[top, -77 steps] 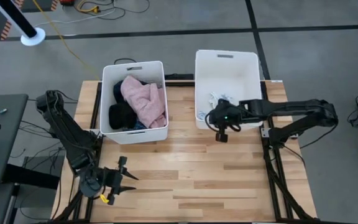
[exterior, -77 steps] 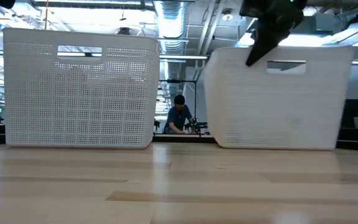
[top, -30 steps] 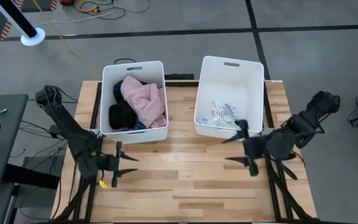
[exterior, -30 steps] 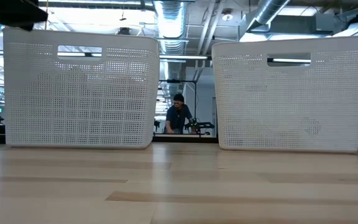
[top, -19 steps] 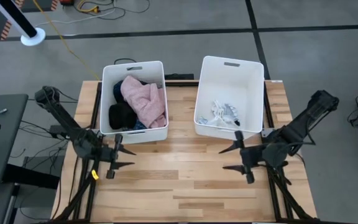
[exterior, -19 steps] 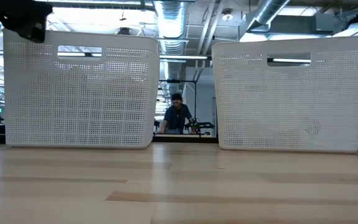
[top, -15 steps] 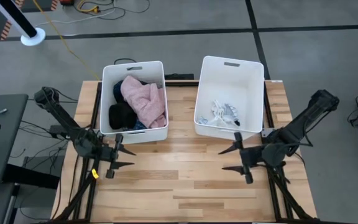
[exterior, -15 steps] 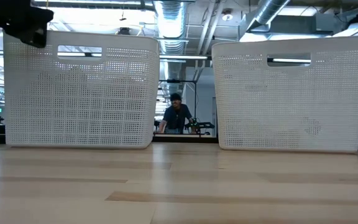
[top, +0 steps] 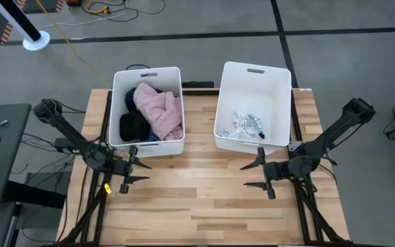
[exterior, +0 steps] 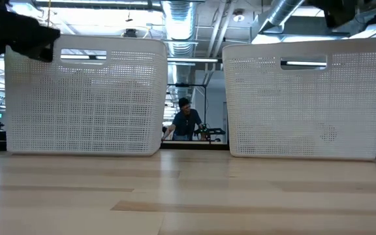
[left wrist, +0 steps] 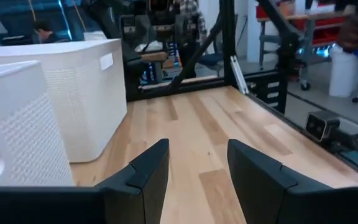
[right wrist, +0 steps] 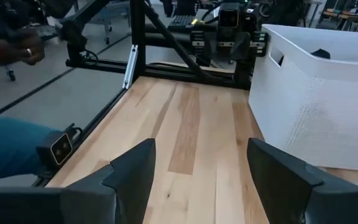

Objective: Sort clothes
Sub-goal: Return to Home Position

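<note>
Grey concrete floor, ceiling ducts

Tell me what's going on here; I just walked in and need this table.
The sorting looks finished. A pale pink garment, a black garment and some blue cloth lie in the left white plastic bin; small white and striped pieces lie in the right white plastic bin. Both arms hang over the wooden table before the bins, the left gripper and the right gripper open and empty.

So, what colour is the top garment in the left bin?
Pale pink garment; the high view shows it best.
</note>
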Action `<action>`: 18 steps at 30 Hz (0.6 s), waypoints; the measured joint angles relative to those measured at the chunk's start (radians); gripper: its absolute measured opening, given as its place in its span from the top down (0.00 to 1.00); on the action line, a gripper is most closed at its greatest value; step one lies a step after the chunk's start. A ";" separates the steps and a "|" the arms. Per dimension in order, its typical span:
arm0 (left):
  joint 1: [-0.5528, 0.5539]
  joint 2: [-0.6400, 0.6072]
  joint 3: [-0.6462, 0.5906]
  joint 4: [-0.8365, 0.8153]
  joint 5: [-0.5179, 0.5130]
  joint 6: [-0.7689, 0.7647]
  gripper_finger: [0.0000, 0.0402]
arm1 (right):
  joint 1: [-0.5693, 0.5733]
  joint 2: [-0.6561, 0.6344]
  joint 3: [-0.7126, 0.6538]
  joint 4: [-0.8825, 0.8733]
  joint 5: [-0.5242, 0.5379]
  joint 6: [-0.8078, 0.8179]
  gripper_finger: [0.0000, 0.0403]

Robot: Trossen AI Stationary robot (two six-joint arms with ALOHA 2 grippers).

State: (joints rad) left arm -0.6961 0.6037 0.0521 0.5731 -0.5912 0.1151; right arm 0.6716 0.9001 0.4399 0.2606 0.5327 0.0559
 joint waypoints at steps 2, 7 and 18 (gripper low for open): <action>0.018 -0.013 -0.011 0.014 0.016 -0.008 0.61 | 0.000 0.000 -0.032 0.046 0.000 0.000 0.33; 0.056 -0.067 -0.020 0.016 0.043 0.000 0.61 | 0.000 0.000 -0.093 0.124 -0.001 -0.001 0.33; 0.116 -0.141 -0.022 -0.042 0.094 0.019 0.61 | -0.001 0.000 -0.237 0.304 -0.002 -0.022 0.33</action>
State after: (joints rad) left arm -0.5800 0.4631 0.0299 0.5310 -0.4969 0.1337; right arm 0.6702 0.9005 0.2024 0.5643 0.5310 0.0341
